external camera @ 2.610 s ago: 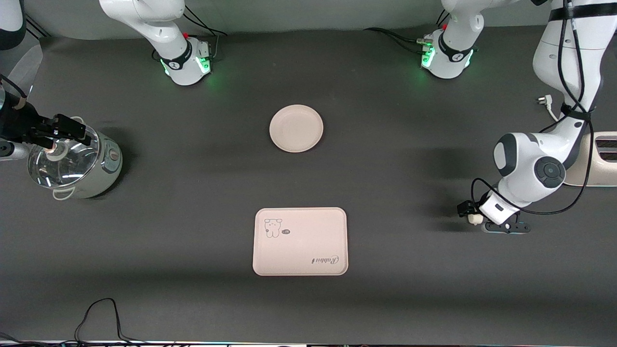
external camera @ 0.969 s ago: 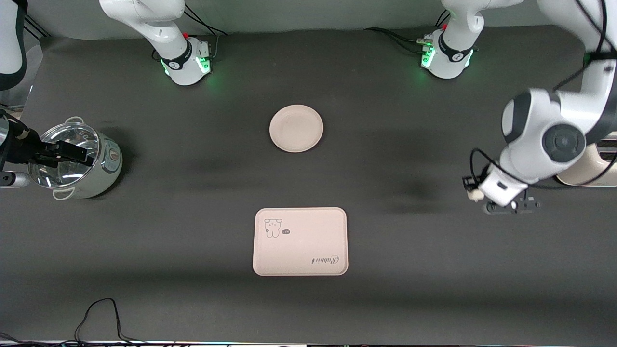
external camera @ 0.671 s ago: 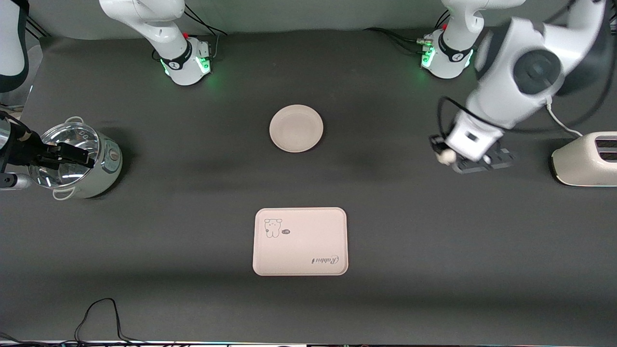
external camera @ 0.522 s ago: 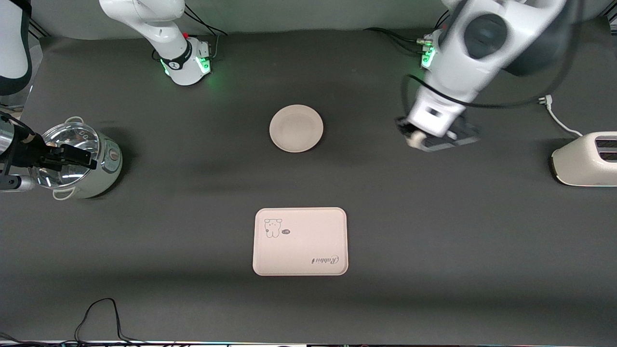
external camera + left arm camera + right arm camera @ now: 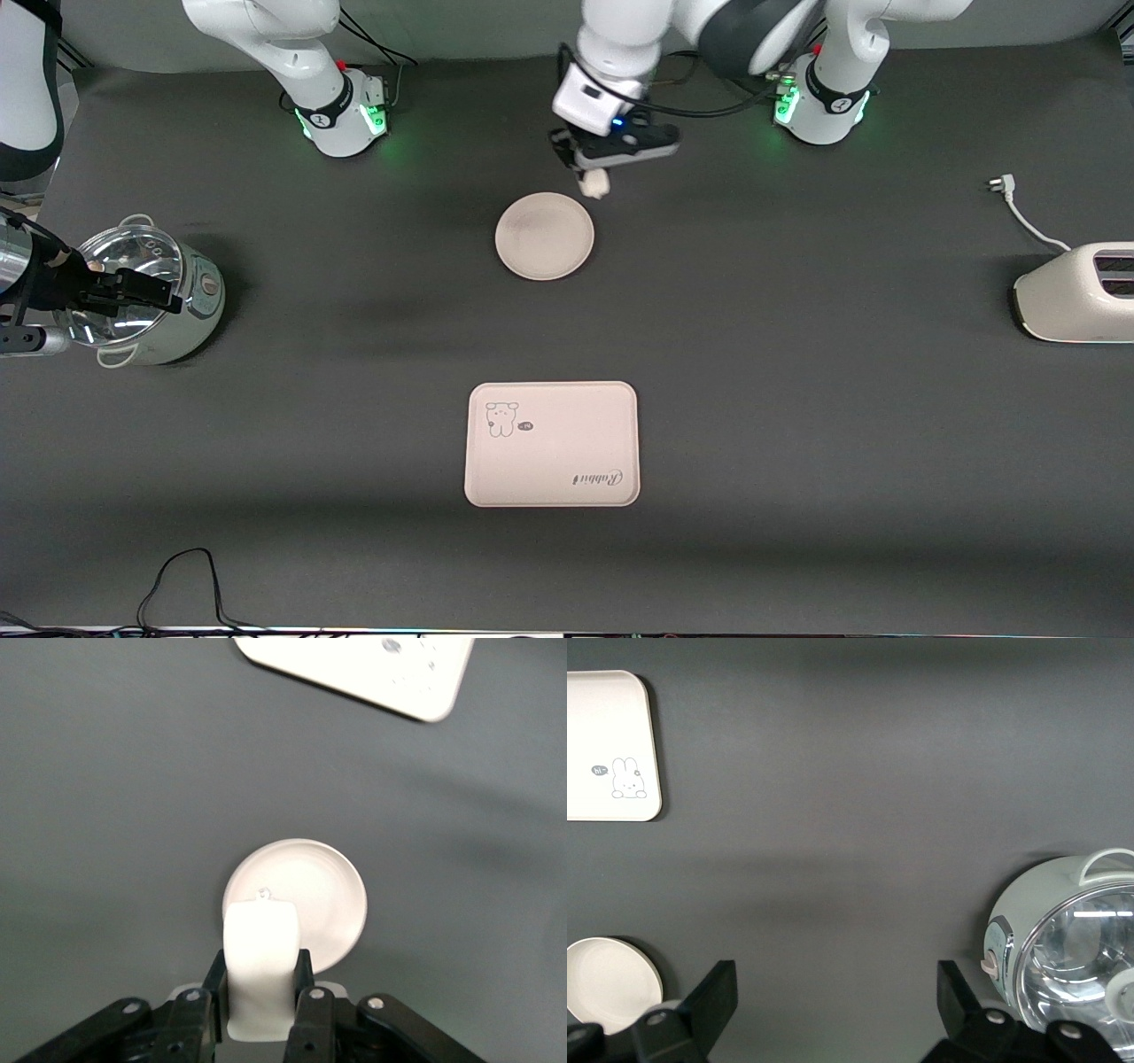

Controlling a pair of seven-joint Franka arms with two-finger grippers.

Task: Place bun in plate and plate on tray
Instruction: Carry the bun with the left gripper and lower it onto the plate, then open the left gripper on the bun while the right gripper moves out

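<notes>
I have the bun pinched in the left gripper, now up in the air over the desk just off the plate's rim on the side toward the arms' bases. A second ago it hung out near the toaster at the left arm's end, so the carry is nearly done; I judge a short shift over the dish, then release. The tray lies nearer the front edge. The right gripper waits, spread wide, over the pot.
</notes>
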